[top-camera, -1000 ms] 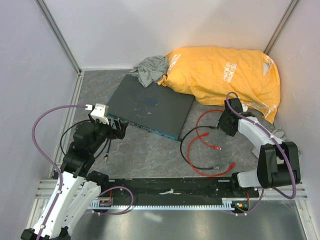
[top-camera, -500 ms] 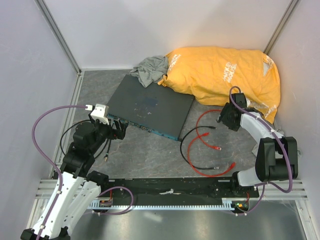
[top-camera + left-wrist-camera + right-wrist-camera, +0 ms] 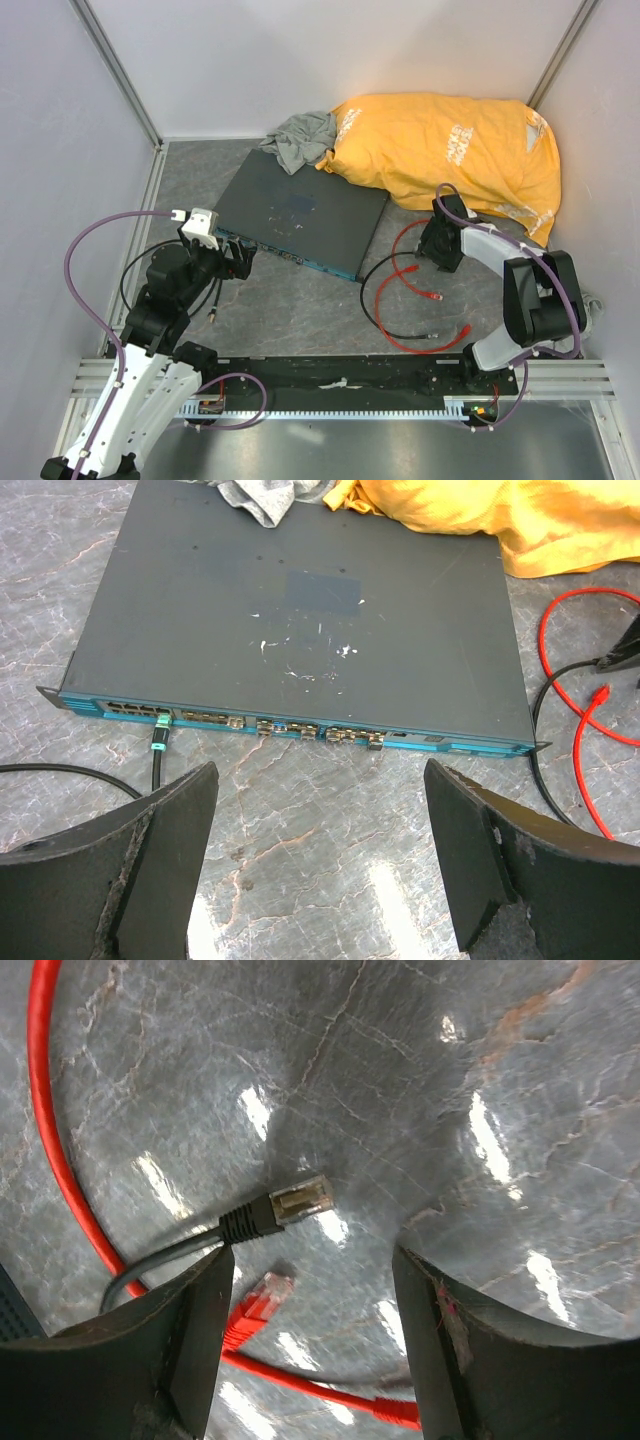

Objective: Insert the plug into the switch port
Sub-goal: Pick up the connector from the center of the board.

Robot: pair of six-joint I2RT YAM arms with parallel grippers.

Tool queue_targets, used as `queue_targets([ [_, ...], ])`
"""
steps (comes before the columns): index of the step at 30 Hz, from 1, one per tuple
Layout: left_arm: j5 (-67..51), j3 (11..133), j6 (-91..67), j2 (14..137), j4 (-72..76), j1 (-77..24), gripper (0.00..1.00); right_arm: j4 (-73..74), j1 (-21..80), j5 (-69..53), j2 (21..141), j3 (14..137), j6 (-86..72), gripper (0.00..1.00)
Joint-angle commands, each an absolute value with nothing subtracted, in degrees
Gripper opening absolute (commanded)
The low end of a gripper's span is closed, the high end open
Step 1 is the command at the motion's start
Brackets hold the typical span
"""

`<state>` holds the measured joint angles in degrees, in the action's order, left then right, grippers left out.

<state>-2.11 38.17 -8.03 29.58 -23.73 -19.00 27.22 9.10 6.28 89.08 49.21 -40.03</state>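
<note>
The switch, a flat dark grey box, lies at the back centre. Its blue-green front edge with the row of ports faces my left gripper, which is open and empty just in front of it. The red cable lies looped on the table to the right of the switch. My right gripper is open and hangs low over the table. One red plug lies beside its left finger. It also shows in the top view.
A black cable winds among the red loops; its clear plug lies just ahead of the right gripper. Another black cable is plugged in at the switch's left end. An orange bag and grey cloth lie behind.
My right gripper has swung left and down over the cable ends. The left arm and the switch have not moved.
</note>
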Motion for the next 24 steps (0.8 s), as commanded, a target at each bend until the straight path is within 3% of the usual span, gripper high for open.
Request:
queue_targets([
  [1,-2.8,38.0,-7.4,29.3,-22.6,-19.2,0.89,22.7,9.7,9.1,90.8,49.9,-46.7,0.72],
  [11,-2.7,38.1,-7.3,29.3,-22.5,-19.5,0.89,19.9,10.3,11.0,92.4,50.4,-52.6,0.66],
  [19,-2.7,38.1,-7.3,29.1,-22.5,-19.7,0.89,22.1,10.2,14.6,85.7,51.0,-53.0,0.65],
  [24,-2.5,37.9,-7.2,29.0,-22.6,-19.9,0.89,22.8,10.3,15.3,88.9,54.0,-53.5,0.65],
])
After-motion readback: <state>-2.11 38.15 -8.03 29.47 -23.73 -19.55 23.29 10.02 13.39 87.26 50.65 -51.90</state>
